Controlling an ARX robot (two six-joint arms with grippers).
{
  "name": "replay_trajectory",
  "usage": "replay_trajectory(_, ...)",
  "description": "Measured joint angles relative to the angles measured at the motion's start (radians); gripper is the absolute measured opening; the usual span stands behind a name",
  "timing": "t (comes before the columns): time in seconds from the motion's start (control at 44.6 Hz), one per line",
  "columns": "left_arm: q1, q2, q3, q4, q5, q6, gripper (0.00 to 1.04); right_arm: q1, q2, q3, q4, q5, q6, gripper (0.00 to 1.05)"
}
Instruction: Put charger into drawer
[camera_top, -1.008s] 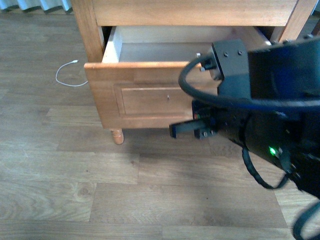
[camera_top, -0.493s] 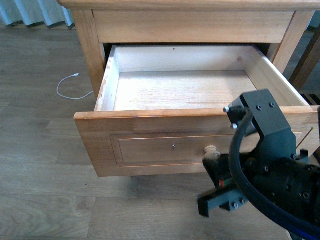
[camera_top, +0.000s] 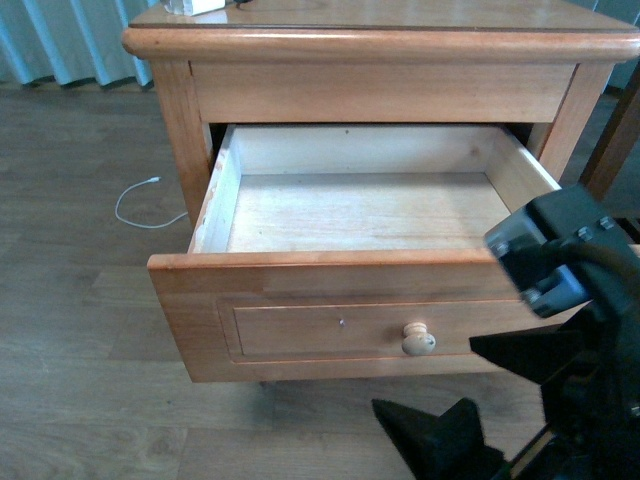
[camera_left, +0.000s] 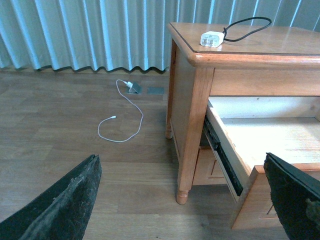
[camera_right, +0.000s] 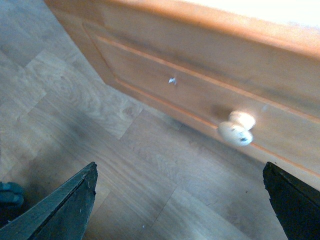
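The charger, a white plug block with a black looped cable, lies on top of the nightstand; in the front view only its edge shows. The drawer stands pulled out, its inside bare, with a round pale knob. My right gripper is open and empty, in front of the drawer front, a little above the knob. My left gripper is open and empty, off to the nightstand's left side.
A thin white cable lies looped on the wood floor left of the nightstand, also in the front view. Blue curtains hang behind. The nightstand leg stands well away from the left gripper.
The drawer came out from part open to wide open. My right gripper let go of the knob and drew back up and to the right.
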Motion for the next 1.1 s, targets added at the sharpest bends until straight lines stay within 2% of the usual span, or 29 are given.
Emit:
replay_trajectory(0.067,0.0,0.0,0.0,0.0,0.0,0.0,0.99,-0.028,-0.09,0.0,-0.053,-0.005,-0.01,0.96)
replay_trajectory(0.314,0.0,0.0,0.0,0.0,0.0,0.0,0.99,-0.159,-0.414,0.01,-0.254,-0.053,-0.013,0.96)
replay_trajectory(0.627,0.0,0.0,0.0,0.0,0.0,0.0,0.99,-0.385,-0.739,0.029,-0.46,-0.2,0.016,0.96)
replay_trajectory(0.896,0.0,0.0,0.0,0.0,0.0,0.0,0.99,-0.61,-0.894,0.031,-0.594,-0.336,0.042,0.96)
replay_trajectory(1.008,0.0,0.0,0.0,0.0,0.0,0.0,0.99,-0.694,-0.932,0.024,-0.602,-0.33,0.09,0.96)
replay_trajectory(1.098,0.0,0.0,0.0,0.0,0.0,0.0,0.99,-0.704,-0.932,0.02,-0.602,-0.328,0.109,0.96)
